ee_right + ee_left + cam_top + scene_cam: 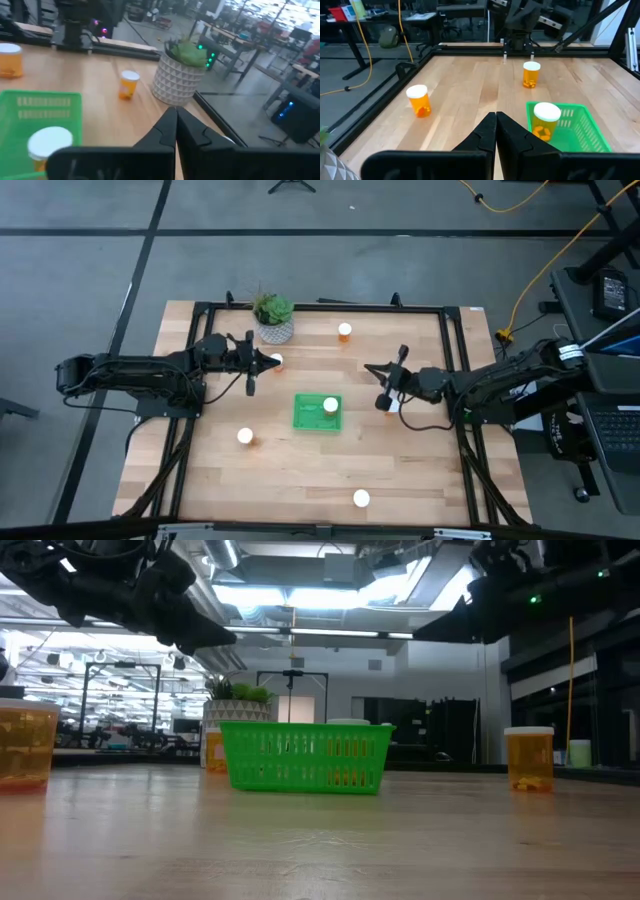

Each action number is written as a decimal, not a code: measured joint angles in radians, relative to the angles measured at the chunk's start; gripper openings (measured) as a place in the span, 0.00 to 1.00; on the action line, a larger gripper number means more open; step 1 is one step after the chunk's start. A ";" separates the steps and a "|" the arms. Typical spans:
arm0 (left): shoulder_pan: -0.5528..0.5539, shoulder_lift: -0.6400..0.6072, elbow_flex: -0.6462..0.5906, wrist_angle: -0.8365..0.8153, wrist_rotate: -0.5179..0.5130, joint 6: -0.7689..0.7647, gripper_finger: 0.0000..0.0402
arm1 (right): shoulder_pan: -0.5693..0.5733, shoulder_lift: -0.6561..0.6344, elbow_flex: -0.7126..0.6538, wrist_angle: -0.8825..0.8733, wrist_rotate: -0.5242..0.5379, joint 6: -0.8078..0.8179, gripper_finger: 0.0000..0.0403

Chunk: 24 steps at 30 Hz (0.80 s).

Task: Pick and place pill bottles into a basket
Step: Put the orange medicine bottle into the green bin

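Observation:
The green basket sits mid-table with one orange, white-capped pill bottle standing in it, also seen in the left wrist view. Other bottles stand on the table at the far side, left of the basket, near the front edge, below my right arm and by my left gripper's tips. My left gripper is shut and empty, raised above the table near the plant. My right gripper is shut and empty, raised right of the basket.
A potted plant in a white patterned pot stands at the far side, just beyond my left gripper. A black frame runs around the table's edges. Bare wood lies in front of the basket.

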State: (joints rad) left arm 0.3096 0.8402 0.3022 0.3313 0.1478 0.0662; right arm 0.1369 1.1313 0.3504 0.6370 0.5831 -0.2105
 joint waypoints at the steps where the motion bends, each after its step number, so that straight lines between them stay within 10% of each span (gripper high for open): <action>1: 0.000 0.000 0.000 0.000 0.000 0.000 0.02 | -0.007 0.000 0.000 -0.006 0.000 0.011 0.01; 24: 0.000 0.000 0.000 -0.107 -0.157 0.001 0.57 | -0.047 0.000 0.000 -0.006 0.000 0.044 0.04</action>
State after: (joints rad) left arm 0.3096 0.8402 0.3019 0.2245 -0.0088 0.0673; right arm 0.0897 1.1313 0.3508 0.6312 0.5831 -0.1670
